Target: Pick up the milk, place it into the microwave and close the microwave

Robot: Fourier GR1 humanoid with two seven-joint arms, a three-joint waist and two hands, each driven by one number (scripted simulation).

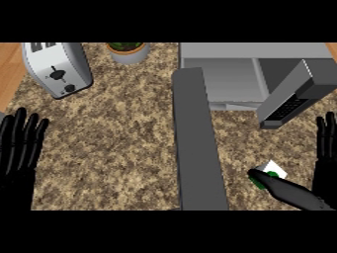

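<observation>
On the speckled granite surface point(112, 143), toward its near right, I find the milk point(272, 173), a small white carton with a green mark, lying just left of my right hand point(335, 148). That hand is open, fingers straight, thumb extended and touching the carton's near side; nothing is gripped yet. The left hand point(14, 148) rests open at the far left, well apart. Beyond the carton stands the grey microwave point(251, 69), boxy, smooth, its door point(198, 143) swung wide toward me. I cannot determine the carton's long axis.
</observation>
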